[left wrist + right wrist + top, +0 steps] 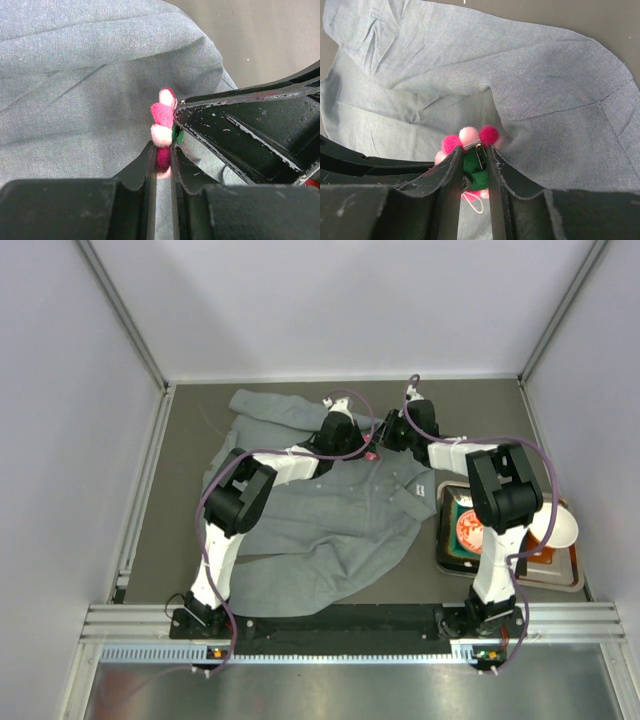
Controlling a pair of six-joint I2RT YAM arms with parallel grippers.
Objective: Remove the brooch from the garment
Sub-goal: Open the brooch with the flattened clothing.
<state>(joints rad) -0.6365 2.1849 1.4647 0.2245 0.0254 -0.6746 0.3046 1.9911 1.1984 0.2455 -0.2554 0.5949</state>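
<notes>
Two grippers meeting at one spot, far centre of table.

1) left gripper: narrow, pinching a magenta petal of brooch from below in own wrist view. Pink and white petals poking out above the tips.

2) right gripper: narrow too, clamped on green backing and metal clip of brooch. Pink and magenta pompom petals fanned above the tips. In left wrist view, right finger touching brooch from the right.

Fabric mostly flat around brooch. Pin in cloth or free: cannot tell.

Top view: brooch a small pink speck between the two wrists, over upper part of garment. Garment grey, rumpled, spread across middle of table, one sleeve toward far left.

Right of garment, beside right arm: tray holding white bowl and orange disc, both partly hidden by the arm.
</notes>
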